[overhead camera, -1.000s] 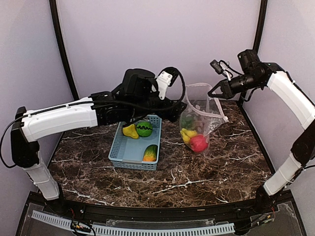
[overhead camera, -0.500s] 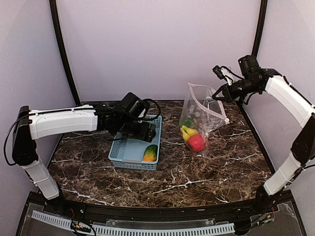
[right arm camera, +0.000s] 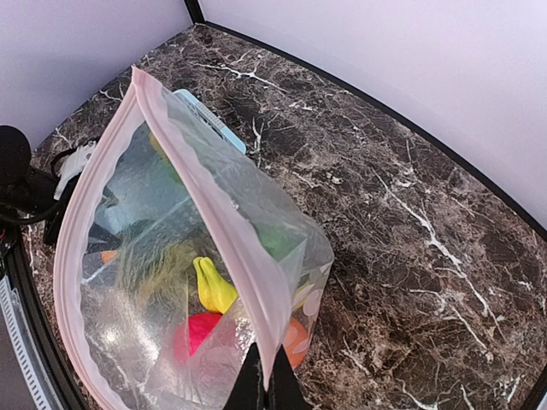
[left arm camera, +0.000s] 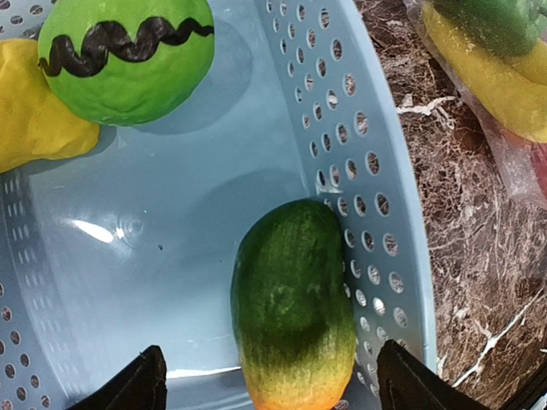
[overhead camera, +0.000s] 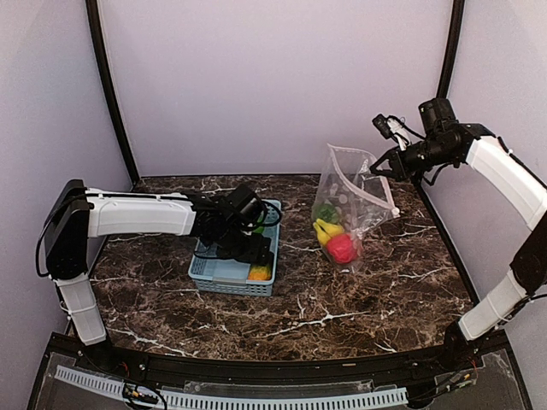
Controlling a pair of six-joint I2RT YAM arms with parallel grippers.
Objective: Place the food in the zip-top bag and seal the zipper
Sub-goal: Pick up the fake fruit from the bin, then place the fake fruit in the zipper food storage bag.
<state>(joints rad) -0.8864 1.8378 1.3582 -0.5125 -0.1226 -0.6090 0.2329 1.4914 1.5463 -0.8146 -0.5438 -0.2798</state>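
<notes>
The left fingers (left arm camera: pixel 141 383) stand wide apart and empty, straddling a glossy green-to-orange oblong toy fruit (left arm camera: pixel 291 316) in the light blue perforated plastic basket (left arm camera: pixel 376 213). It looks hard, light and slick, so pinch across its narrow middle. Beyond the fingertips lie a striped green toy melon (left arm camera: pixel 126 55) and a yellow toy lemon (left arm camera: pixel 30 115). Farther off, the right fingers (right arm camera: pixel 254 386) are pinched shut on the pale pink zipper strip (right arm camera: pixel 214 213) of the limp clear plastic bag (right arm camera: pixel 145 282).

The left arm (overhead camera: pixel 137 213) reaches low and forward, the left tool (left arm camera: pixel 273 389) pointing down, fingers spread wide. The right arm (overhead camera: pixel 504 171) stretches high, the right tool (right arm camera: pixel 266 380) pinched tight.
</notes>
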